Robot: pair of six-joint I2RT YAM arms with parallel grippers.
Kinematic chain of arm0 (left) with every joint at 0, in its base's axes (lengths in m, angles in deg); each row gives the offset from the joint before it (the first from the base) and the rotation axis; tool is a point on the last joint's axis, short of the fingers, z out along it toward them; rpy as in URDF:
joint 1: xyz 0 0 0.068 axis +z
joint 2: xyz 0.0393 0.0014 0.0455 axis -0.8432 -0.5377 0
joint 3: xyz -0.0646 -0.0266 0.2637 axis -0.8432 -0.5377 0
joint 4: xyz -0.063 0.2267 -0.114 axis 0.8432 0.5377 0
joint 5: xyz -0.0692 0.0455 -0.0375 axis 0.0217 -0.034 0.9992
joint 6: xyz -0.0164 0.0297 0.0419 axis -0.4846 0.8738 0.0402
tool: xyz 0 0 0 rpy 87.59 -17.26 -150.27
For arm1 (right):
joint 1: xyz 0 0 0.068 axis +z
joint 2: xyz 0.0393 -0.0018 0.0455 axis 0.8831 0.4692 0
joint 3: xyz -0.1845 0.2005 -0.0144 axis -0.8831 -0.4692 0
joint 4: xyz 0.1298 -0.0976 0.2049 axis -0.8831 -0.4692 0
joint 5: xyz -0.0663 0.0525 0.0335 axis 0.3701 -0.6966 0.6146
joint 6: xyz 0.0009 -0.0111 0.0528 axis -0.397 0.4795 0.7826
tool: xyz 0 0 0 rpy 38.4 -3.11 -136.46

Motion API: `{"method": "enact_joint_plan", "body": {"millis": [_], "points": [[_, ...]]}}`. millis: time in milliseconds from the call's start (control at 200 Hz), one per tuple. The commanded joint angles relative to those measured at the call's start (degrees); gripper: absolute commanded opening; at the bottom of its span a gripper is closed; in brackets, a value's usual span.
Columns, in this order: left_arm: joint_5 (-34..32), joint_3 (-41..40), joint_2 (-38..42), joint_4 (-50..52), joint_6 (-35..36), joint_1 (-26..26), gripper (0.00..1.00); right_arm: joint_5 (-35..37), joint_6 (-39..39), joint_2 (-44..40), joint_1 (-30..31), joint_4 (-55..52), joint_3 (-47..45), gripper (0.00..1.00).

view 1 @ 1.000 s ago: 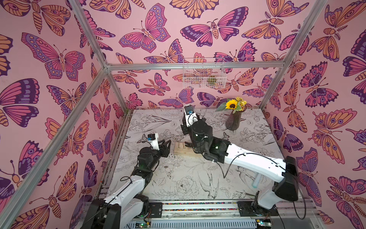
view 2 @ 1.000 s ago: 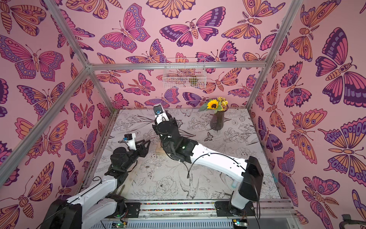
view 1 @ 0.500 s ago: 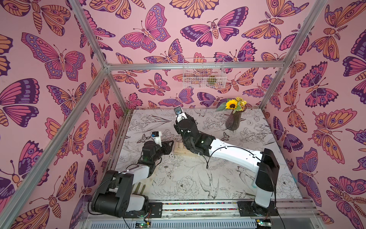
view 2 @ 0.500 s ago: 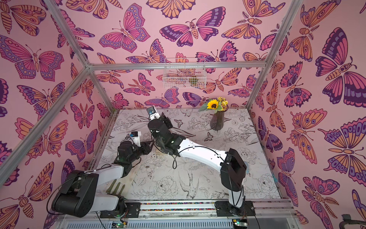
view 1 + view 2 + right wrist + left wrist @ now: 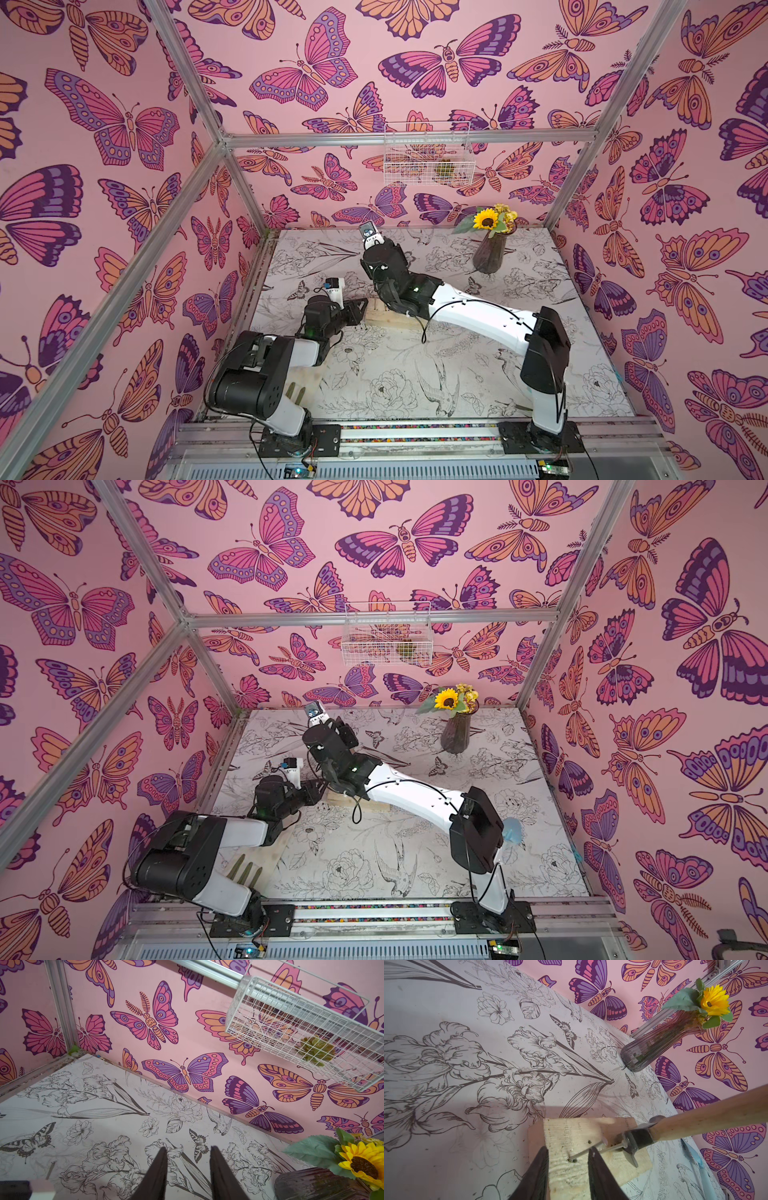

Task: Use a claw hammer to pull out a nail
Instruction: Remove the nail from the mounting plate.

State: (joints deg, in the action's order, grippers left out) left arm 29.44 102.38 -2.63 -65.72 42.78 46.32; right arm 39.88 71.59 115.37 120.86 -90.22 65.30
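The claw hammer (image 5: 695,1113) slants up off a pale wooden block (image 5: 571,1132), its grey claw hooked under the head of one nail (image 5: 614,1147). A second nail (image 5: 591,1147) leans out of the block beside it. My left gripper (image 5: 569,1149) is open, one finger along the block's edge and the other over its top; contact is unclear. In both top views it sits at the block's (image 5: 395,322) left end. My right arm (image 5: 386,266) hangs over the block and hides the hammer. My right gripper (image 5: 189,1148) faces the back wall, and its hold on the handle is hidden.
A vase of sunflowers (image 5: 490,253) stands at the back right. A white wire basket (image 5: 428,153) hangs on the back wall. A loose nail (image 5: 51,1169) lies on the table left of the block. A pale board (image 5: 247,872) lies under my left arm at the front left.
My left gripper has moved right to the block's end and its jaws have narrowed. My right wrist has swung left and toward the back wall.
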Motion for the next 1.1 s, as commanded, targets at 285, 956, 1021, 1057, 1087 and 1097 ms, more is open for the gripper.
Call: {"method": "enact_joint_plan", "body": {"millis": [285,956,1021,1057,1087,1097], "points": [[4.4,1.3,-3.7,-5.2,-0.6,0.3,0.28,1.3,-1.8,2.9,-0.2,-2.1,10.4,0.00],[6.3,-0.2,-7.7,-10.1,-2.0,0.2,0.25,-1.6,2.1,2.7,-0.5,-2.7,11.4,0.00],[6.4,-0.4,-7.7,-10.2,-1.9,0.0,0.25,-2.2,6.0,1.5,-1.3,-3.2,9.6,0.00],[6.4,-0.5,-7.6,-10.2,-1.9,-0.1,0.25,-3.7,9.0,0.3,-1.9,-3.1,7.6,0.00],[6.3,-0.6,-7.6,-10.2,-1.9,-0.2,0.25,-5.2,11.8,-1.1,-2.8,-2.6,5.4,0.00],[6.4,-0.7,-7.5,-10.2,-1.9,-0.2,0.25,-5.9,12.8,-1.6,-3.0,-2.4,4.6,0.00]]}}
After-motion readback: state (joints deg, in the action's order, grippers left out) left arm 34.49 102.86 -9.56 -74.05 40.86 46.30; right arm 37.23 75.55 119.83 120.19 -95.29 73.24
